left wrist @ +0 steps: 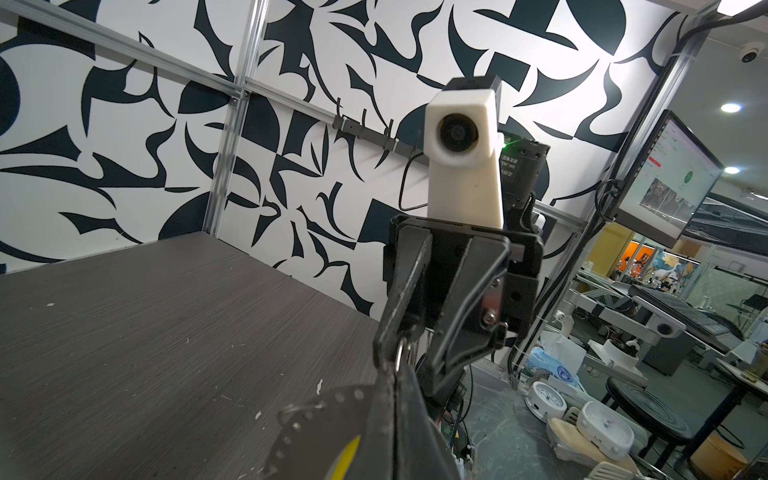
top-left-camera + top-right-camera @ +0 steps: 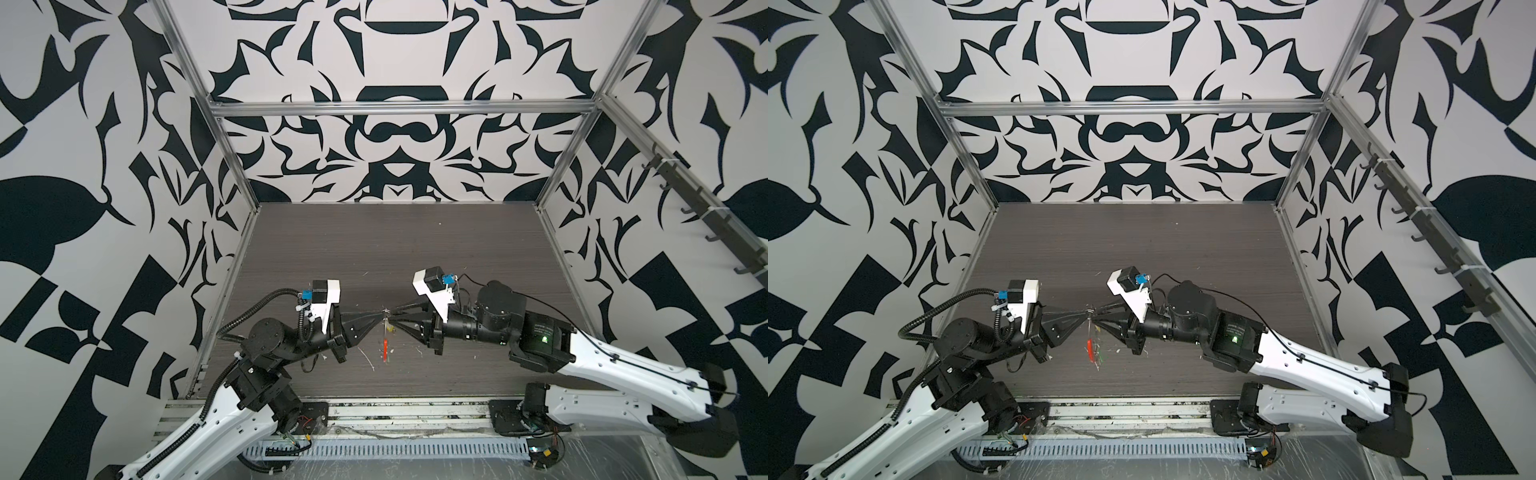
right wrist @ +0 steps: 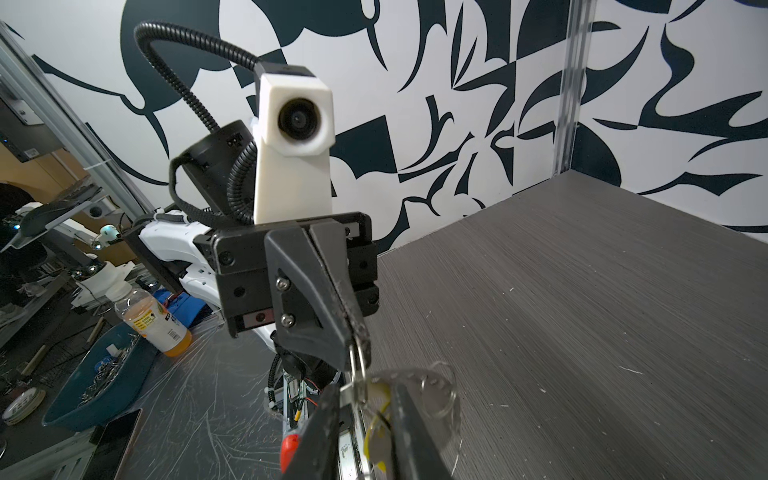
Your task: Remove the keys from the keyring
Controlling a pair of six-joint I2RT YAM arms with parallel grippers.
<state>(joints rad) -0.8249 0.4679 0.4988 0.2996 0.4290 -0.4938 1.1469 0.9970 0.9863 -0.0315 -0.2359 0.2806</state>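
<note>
This is a robotics lab. A left arm point(image 2: 199, 419) and a right arm point(image 2: 623, 365) are bolted to a rail at a dark tabletop point(image 2: 395, 249), inside an aluminium frame point(image 2: 399, 109) with black-and-white patterned walls point(image 2: 83, 166). Beyond it are a monitor point(image 1: 665, 178) and cluttered workbenches point(image 1: 673, 307).

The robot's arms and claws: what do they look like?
White shells near the base, black joints further out. The left arm carries a ribbed black hose; the right arm a thin black cable and a green light. The left gripper and right gripper have black tapering fingers, each topped by a white camera block.
</note>
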